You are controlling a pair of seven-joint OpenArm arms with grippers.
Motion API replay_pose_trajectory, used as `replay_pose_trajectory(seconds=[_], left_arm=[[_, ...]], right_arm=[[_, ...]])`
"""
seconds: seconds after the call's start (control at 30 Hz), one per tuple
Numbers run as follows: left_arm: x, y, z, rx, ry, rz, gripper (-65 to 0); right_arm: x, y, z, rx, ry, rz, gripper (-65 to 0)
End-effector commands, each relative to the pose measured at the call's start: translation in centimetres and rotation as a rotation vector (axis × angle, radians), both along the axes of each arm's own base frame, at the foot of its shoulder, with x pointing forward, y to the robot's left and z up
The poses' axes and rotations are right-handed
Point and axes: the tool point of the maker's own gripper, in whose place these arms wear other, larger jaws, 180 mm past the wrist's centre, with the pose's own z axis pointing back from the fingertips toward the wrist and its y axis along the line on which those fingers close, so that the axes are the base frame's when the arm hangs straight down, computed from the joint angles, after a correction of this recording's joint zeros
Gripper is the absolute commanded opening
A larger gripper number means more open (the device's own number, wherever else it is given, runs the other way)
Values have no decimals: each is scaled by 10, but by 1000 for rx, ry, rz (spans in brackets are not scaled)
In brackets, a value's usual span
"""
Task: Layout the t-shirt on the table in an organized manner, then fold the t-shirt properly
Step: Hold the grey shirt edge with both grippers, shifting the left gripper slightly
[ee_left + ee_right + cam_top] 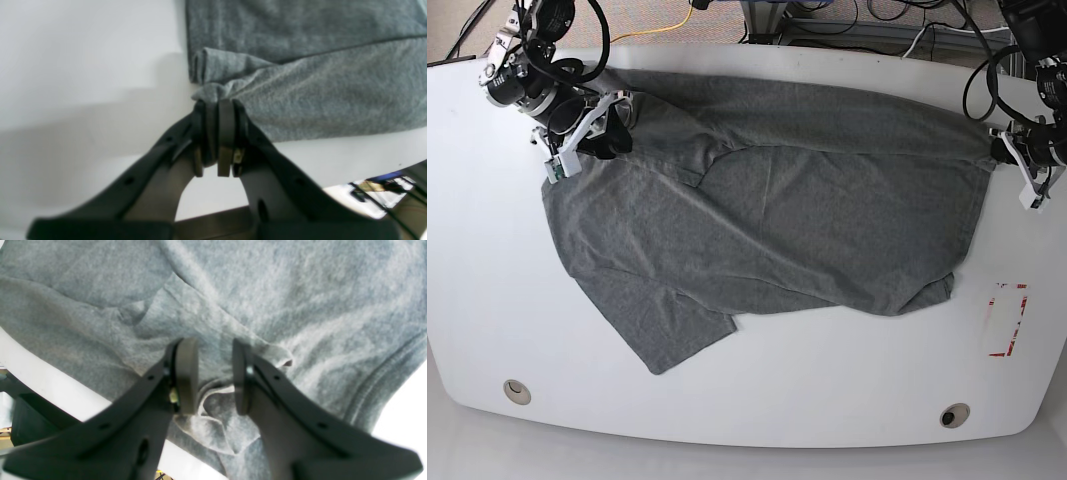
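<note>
The grey t-shirt (777,230) lies wrinkled across the white table (727,400), one sleeve pointing toward the near edge. At the table's right side my left gripper (1002,148) is shut on a corner of the shirt. The left wrist view shows its pads (227,113) pressed together on a bunched corner of the t-shirt (333,83) above the table (66,66). At the far left my right gripper (617,125) hovers over the shirt. In the right wrist view its fingers (213,341) stand partly closed with nothing pinched between them.
A red tape rectangle (1007,318) marks the table near the right edge. Two round grommet holes (517,390) (954,414) sit near the front edge. Cables (847,20) run beyond the far edge. The table's edge (367,166) lies close under the left gripper.
</note>
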Motion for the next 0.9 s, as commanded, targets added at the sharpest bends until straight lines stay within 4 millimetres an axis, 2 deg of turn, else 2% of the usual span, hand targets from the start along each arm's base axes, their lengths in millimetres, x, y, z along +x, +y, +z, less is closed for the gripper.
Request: replay_pose_trajectory(seconds=[0.0, 0.17, 0.4, 0.87], left_arm=[[12, 6, 20, 45, -58, -26, -617], [9, 3, 26, 72, -62, -51, -617], [15, -1, 37, 101, -96, -82, -617], [17, -2, 38, 103, -97, -88, -614]], right_arm=[[6, 0, 10, 8, -42, 3, -479], [6, 0, 10, 8, -42, 3, -479], [6, 0, 10, 8, -42, 3, -479], [6, 0, 10, 8, -42, 3, -479]])
